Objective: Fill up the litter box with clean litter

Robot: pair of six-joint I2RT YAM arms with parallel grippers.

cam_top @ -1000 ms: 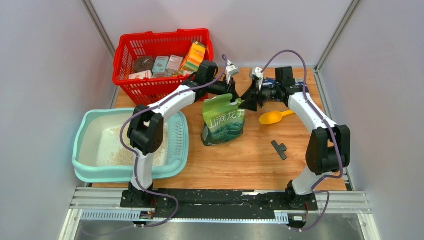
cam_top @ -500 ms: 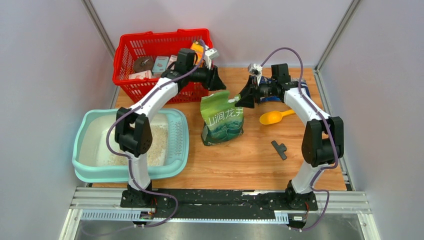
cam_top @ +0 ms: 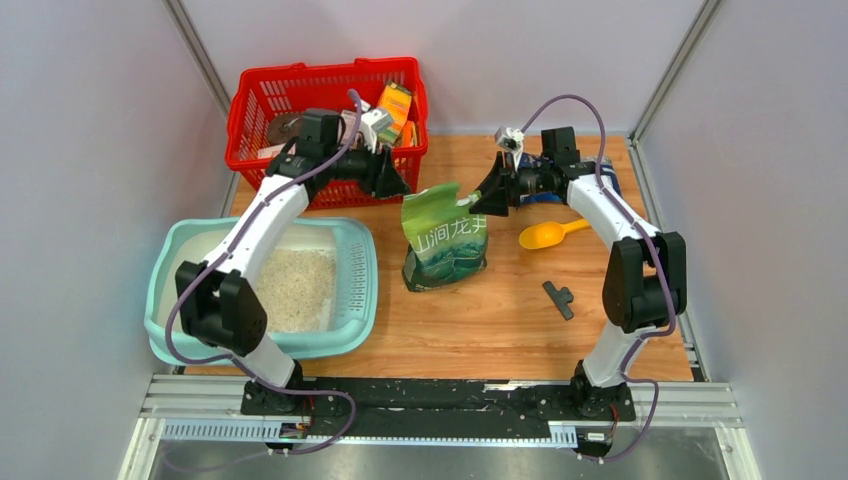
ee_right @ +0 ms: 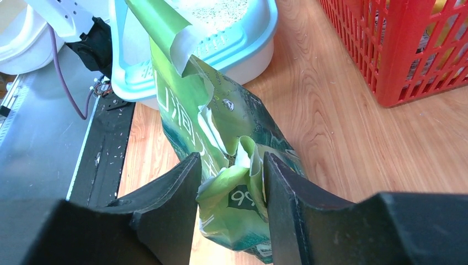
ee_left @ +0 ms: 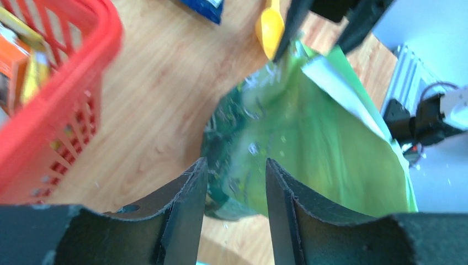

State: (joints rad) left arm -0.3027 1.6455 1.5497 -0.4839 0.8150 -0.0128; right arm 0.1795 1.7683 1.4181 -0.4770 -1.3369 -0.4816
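The pale teal litter box [cam_top: 175, 262] sits at the table's left, holding a beige heap of clean litter [cam_top: 297, 287]. A green printed bag [cam_top: 446, 240] stands upright at mid-table. My left gripper [cam_top: 398, 180] hovers open and empty between the red basket and the bag's top; in its wrist view the fingertips [ee_left: 237, 161] frame the bag [ee_left: 309, 143] from a distance. My right gripper [cam_top: 484, 198] is closing on the bag's crumpled top right corner, which fills the gap between its fingers [ee_right: 232, 157]. Beyond the bag [ee_right: 187, 105] there, the litter box [ee_right: 243, 38] shows.
A red mesh basket [cam_top: 245, 108] of packets stands at the back left, just behind my left forearm. A yellow scoop [cam_top: 546, 235] and a small black piece [cam_top: 560, 298] lie right of the bag. A blue packet [cam_top: 606, 186] lies under my right arm.
My left gripper has let go of the bag's top, opened and swung left toward the basket, uncovering the litter heap. My right gripper has stayed at the bag's corner.
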